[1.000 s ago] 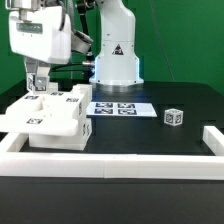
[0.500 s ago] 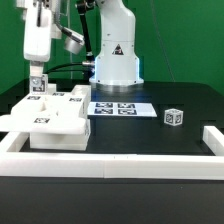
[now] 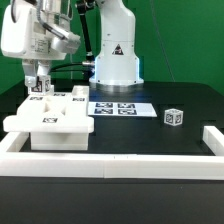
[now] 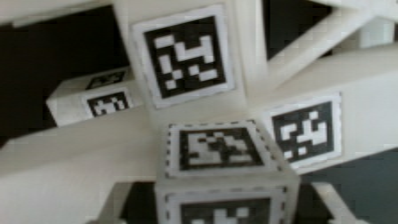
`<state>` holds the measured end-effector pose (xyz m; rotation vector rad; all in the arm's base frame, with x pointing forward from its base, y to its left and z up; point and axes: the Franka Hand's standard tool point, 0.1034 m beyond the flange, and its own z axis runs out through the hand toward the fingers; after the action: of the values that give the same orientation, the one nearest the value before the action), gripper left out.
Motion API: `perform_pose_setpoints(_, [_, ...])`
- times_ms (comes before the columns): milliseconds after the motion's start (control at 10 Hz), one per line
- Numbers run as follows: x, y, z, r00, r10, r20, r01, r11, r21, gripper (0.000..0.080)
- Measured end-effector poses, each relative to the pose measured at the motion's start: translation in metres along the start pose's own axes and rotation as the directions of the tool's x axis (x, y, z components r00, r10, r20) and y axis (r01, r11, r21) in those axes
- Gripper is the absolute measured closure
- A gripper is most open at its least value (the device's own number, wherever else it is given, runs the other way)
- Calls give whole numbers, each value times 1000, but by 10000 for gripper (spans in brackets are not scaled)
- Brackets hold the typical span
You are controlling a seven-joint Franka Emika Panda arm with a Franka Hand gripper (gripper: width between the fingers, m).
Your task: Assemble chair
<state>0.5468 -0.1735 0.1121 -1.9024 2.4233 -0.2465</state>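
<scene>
The chair stands as a joined stack of white tagged parts at the exterior view's left. My gripper hangs straight down over its back left corner, fingers on either side of an upright tagged block. In the wrist view this block sits between my fingers, and the gripper is closed on it. White tagged bars of the chair lie behind it. A small loose tagged part lies alone at the exterior view's right.
The marker board lies flat in front of the robot base. White border rails run along the front and the right side of the black table.
The hand has turned about its vertical axis over the same spot: broad side, then narrow side, then broad side again. The chair parts have turned with the hand, and the loose part has not moved.
</scene>
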Motion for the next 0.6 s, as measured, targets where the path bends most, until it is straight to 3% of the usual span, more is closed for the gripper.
perform_pose_setpoints(200, [-1, 0, 0, 999, 36, -1, -36, 999, 1, 511])
perform_pose_setpoints(300, [-1, 0, 1, 1000, 27, 0, -27, 1000, 0, 308])
perform_pose_setpoints(400, [-2, 1, 1, 999, -46, 2, 46, 999, -5, 195])
perform_pose_setpoints(600, [-6, 1, 1, 979, -202, 0, 202, 979, -4, 159])
